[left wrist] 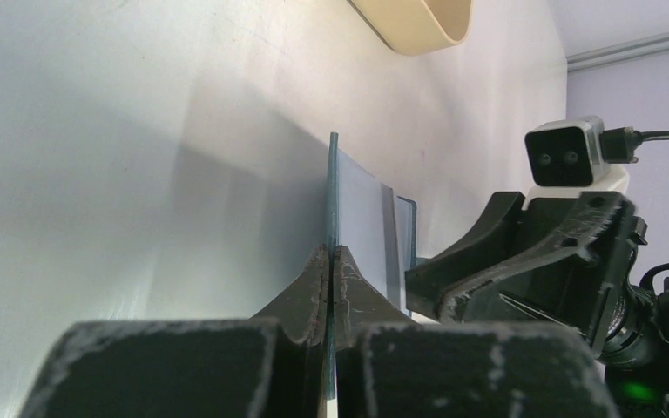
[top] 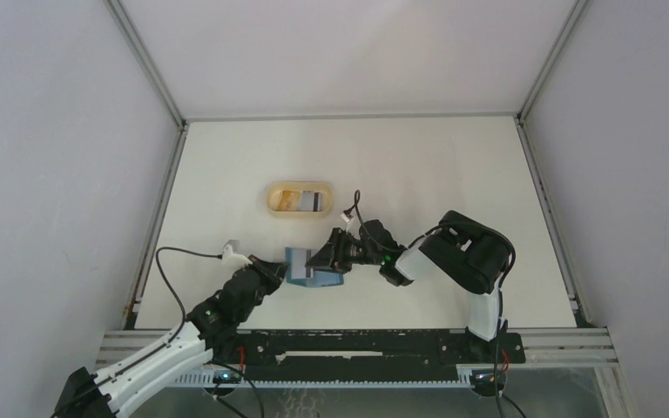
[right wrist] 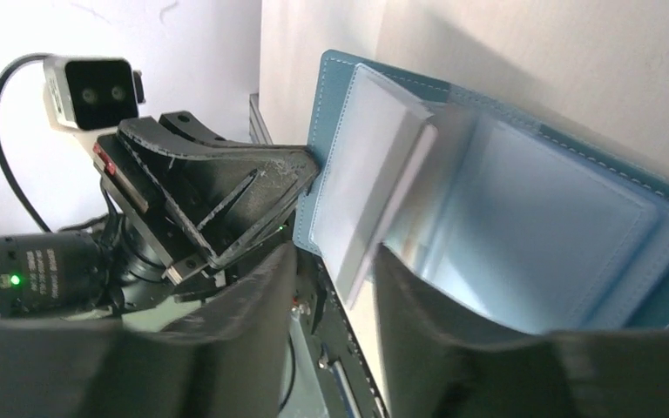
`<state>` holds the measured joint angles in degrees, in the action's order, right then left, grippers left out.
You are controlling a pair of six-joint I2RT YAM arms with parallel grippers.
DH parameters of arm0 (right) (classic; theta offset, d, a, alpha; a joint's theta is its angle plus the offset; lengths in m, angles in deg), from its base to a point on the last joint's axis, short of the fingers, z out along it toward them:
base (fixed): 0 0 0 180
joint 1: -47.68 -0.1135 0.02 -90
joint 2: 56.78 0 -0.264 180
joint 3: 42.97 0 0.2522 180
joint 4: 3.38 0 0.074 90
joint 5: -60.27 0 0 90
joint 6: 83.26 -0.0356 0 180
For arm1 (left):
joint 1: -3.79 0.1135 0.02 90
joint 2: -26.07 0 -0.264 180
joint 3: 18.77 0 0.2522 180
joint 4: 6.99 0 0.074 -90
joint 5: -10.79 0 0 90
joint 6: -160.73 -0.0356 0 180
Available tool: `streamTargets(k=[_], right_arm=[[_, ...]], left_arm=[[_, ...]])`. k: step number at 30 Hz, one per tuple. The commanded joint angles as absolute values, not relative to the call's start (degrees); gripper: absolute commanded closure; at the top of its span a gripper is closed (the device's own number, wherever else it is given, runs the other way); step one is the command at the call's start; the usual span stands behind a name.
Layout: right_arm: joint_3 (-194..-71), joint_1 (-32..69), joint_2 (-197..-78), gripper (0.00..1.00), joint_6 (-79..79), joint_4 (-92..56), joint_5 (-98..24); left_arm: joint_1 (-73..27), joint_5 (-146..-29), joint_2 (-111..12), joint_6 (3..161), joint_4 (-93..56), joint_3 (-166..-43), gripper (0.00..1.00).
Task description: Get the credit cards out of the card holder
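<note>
Teal card holder edge pinched in left gripper; right gripper spread — straddling a credit card

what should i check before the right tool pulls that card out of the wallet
1. Left tool clamped on the wallet: ok, shut on its flap edge.
2. Wallet open: ok, its inner pockets face the right wrist camera.
3. Card between the right tool fingers: ok, it stands in the gap.
4. Right tool closed on the card: not ok, a gap shows on one side.
5. Card free of its pocket: cannot tell, the fingers hide its lower end.
6. Dish ready: ok, upright beyond the wallet, with cards inside.
</note>
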<state>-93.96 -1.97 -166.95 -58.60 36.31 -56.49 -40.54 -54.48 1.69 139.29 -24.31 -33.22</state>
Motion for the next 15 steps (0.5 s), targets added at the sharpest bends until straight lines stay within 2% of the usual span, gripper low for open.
streamTargets(k=[1,3,6,15], right_arm=[[-94.21,-2.36,-167.3,0.66,-59.56,40.75,-55.57],[-94.28,-2.34,-167.47,0.76,-59.83,41.1,-55.55],[-94.27,-2.31,-167.58,0.8,-59.88,41.2,-55.89],[-92.73,-1.28,-165.71,0.81,-58.4,39.61,-56.78]], left_arm=[[-40.62,-55.16,2.61,138.78,-28.53,-24.25,1.0],[-40.59,-55.13,3.21,138.86,-29.14,-24.27,1.0],[-40.6,-55.02,4.12,138.93,-29.99,-24.25,1.0],[-40.6,-55.01,4.64,138.92,-30.54,-24.24,1.0]])
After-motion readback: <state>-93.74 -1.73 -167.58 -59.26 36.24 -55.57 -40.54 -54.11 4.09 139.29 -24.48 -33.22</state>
